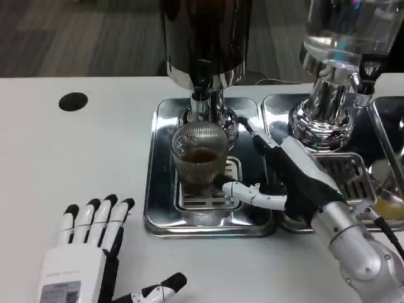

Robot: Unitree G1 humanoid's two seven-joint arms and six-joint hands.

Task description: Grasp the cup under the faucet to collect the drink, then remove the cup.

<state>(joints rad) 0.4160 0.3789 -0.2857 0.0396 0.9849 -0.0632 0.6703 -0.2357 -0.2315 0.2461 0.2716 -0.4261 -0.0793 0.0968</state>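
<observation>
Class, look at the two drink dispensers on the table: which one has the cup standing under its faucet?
The dark dispenser at centre: the ribbed cup stands on its drip tray. The clear dispenser to its right has no cup beneath.

Ribbed clear glass cup on glossy steel tray

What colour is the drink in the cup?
Dark brown, seen through the clear ribbed cup in the head view.
</observation>
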